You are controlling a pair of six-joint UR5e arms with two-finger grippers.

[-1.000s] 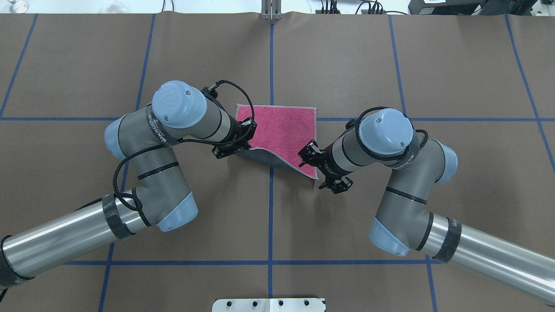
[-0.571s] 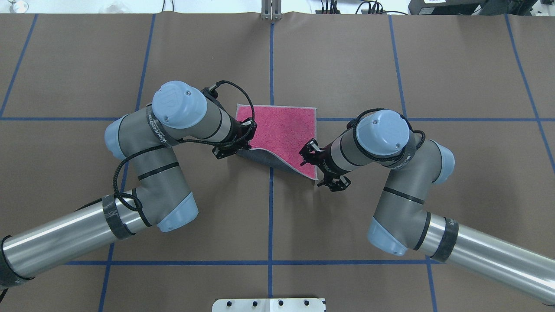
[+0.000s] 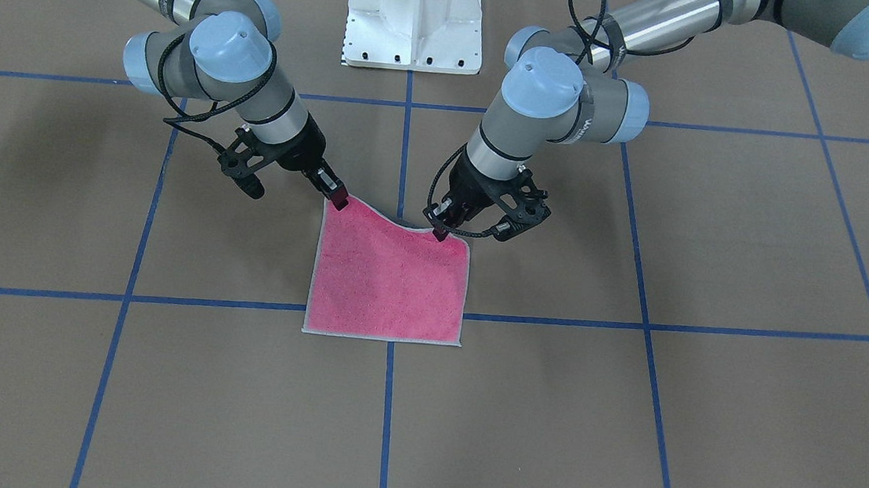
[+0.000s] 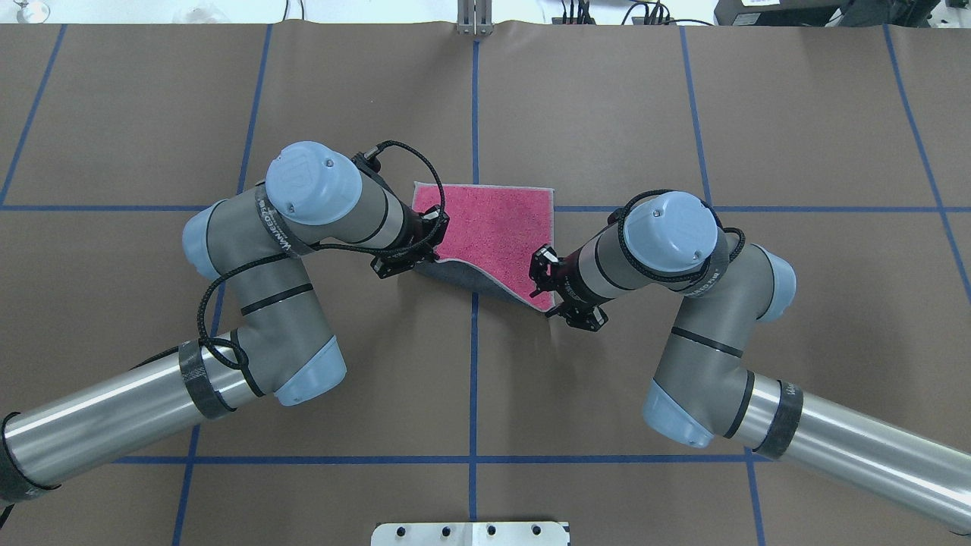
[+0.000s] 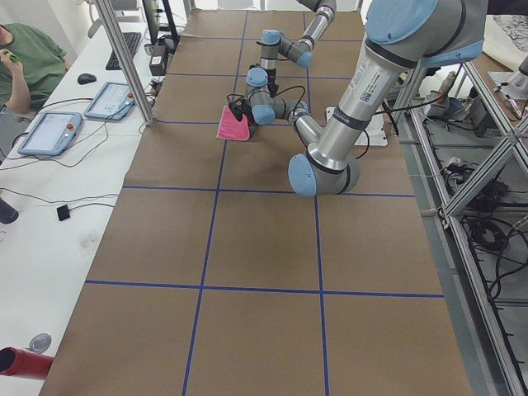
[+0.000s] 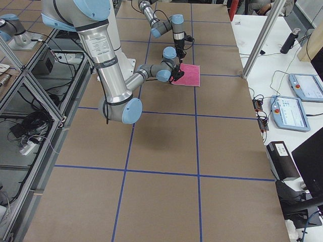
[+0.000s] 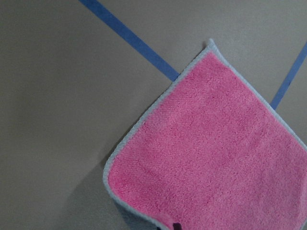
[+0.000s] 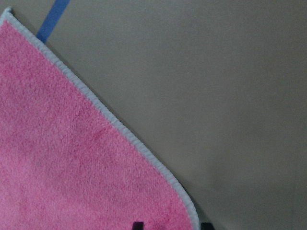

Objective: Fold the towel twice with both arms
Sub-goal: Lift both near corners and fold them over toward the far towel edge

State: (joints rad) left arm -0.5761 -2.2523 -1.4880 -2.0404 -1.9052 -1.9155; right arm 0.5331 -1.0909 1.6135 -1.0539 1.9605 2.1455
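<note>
Brown paper with blue tape lines covers the tabletop, where the towel lies pink face up near the centre. One near corner is pinched and raised by the left hand; the right hand is closing on the other. Uneven lifting is judged liable to skew the fold; a thin pinch could slip.

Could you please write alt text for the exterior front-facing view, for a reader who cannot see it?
Two robot arms are at the near corners of a pink towel on a brown table with blue grid lines: right end effector closing, left end effector pinching. Its far edge lies flat.
</note>
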